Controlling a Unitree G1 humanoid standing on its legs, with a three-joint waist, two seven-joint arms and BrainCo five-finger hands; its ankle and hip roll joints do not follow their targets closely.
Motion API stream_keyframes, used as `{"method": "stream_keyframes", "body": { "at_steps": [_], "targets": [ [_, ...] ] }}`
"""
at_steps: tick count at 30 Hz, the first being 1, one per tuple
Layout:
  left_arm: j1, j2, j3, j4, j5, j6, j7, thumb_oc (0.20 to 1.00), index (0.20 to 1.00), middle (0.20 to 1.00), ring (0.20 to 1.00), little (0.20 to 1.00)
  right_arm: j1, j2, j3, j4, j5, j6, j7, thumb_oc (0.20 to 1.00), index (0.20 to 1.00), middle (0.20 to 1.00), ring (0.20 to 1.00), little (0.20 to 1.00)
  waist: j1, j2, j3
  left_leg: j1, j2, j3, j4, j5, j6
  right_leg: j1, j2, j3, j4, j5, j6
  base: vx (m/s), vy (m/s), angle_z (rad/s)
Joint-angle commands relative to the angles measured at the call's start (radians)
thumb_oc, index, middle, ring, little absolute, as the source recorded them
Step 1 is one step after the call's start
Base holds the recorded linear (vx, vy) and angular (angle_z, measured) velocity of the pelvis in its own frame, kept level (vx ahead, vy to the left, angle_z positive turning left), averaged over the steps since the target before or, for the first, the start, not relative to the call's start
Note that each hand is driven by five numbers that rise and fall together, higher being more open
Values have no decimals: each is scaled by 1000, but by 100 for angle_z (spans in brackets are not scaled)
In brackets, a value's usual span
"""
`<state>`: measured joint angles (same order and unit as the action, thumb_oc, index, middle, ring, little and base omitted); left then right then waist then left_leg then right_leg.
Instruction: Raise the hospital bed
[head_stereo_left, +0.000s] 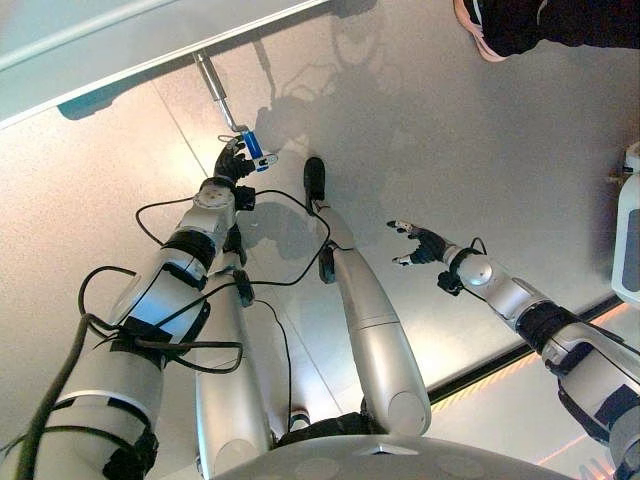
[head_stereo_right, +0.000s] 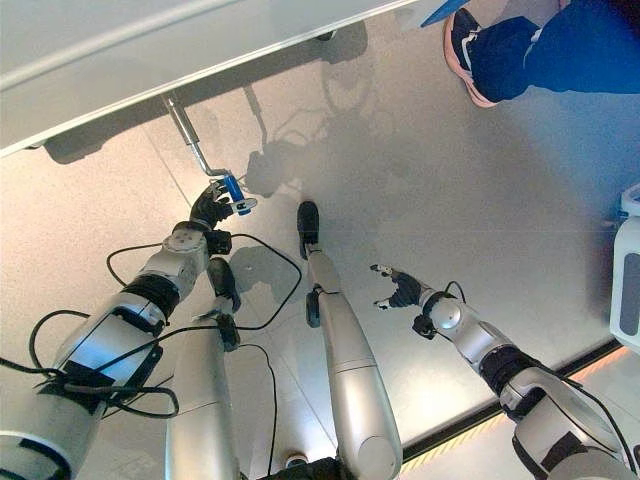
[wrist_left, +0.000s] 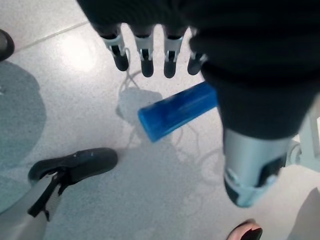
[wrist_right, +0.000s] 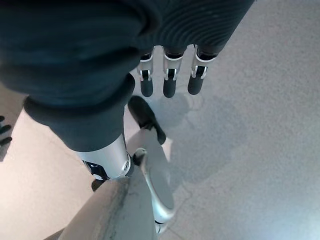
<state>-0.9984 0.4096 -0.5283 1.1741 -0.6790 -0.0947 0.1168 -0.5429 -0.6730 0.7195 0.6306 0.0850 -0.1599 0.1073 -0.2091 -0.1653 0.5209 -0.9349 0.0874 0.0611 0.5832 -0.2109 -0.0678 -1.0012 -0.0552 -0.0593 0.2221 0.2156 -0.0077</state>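
Bed: the pale edge of the hospital bed (head_stereo_left: 120, 60) runs across the far side of the head views, slanting up toward the robot's right, with grey floor (head_stereo_left: 440, 150) before it.
Crank: a metal rod (head_stereo_left: 213, 88) comes out from under the bed's edge and slopes down toward the robot; it ends in a blue handle (head_stereo_left: 253, 147), a short cylinder roughly parallel to the rod.
Left hand: the left hand (head_stereo_left: 233, 160) is at the blue handle, at the end of an arm stretched forward. In its wrist view the fingers (wrist_left: 146, 61) hang straight in a row past the handle (wrist_left: 177, 110), and the thumb (wrist_left: 252, 165) lies on the handle's other side. The handle sits between fingers and thumb, but the fingers are not curled round it; whether they touch it cannot be told.
Right hand: the right hand (head_stereo_right: 400, 288) hovers over bare floor, well apart from the crank, fingers spread and straight, holding nothing. Its wrist view shows the fingers (wrist_right: 169, 82) straight as well.
Person: a dark trouser leg (head_stereo_right: 560, 50) and a pink-soled shoe (head_stereo_right: 462, 50) stand at the far right.
Other: a white object (head_stereo_left: 628, 240) stands at the right edge.
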Motion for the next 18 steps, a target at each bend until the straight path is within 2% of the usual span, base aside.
{"method": "stream_keyframes", "body": {
  "at_steps": [1,18],
  "targets": [
    [36,16,47,9,59,-5,6,1000,1000,1000,1000,1000,87,-54,6,-68,-18,-8,9,1000,1000,1000,1000,1000,31,-79,-1,0,51,-53,-134,165,-24,-23,-39,6,263,-256,136,0,0,0],
    [33,16,38,-18,44,-16,14,1000,1000,1000,1000,1000,107,-68,15,-74,-44,-11,8,1000,1000,1000,1000,1000,31,-76,-1,-3,46,-59,-135,168,-24,-28,-38,9,270,-255,134,0,0,0]
  ]
}}
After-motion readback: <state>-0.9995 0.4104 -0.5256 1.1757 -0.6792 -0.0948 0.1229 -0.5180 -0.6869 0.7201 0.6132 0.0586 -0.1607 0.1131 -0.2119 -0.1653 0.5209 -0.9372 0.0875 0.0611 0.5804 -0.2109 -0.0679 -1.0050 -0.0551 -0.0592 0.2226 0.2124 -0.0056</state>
